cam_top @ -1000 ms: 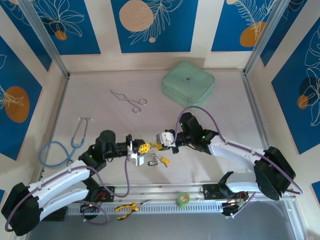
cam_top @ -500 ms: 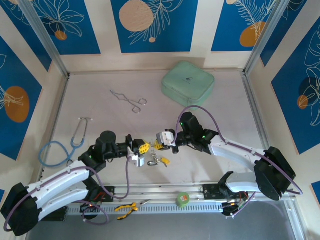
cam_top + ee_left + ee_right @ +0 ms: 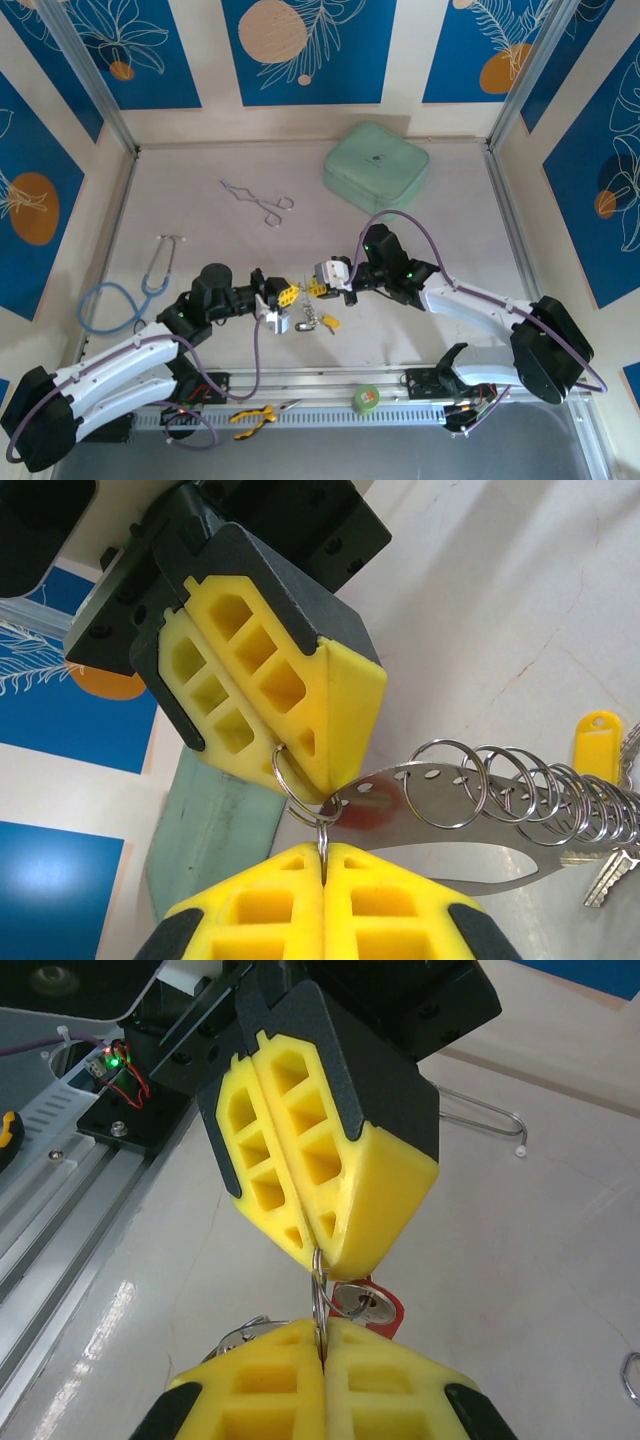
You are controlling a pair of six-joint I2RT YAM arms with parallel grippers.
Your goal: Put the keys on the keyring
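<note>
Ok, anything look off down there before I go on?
Nothing spilled or broken. One oddity: left hand and right hand are both shut on what looks like the same small ring, very close together.

Table (image 3: 200, 160): pale surface with a metal frame along its edges. A mint-green case (image 3: 376, 166) lies flat at the far side, right of centre. Silver forceps (image 3: 259, 201) lie to its left, well apart from it, ring handles toward the near right. A blue stethoscope (image 3: 122, 291) lies by the left edge, tubing looped, earpieces at the far end. On the near rail (image 3: 320, 410) sit a green tape roll (image 3: 367, 399) and yellow-handled pliers (image 3: 253, 416), well apart. The walls carry blue panels (image 3: 305, 50) printed with white leaves and orange discs.
</note>
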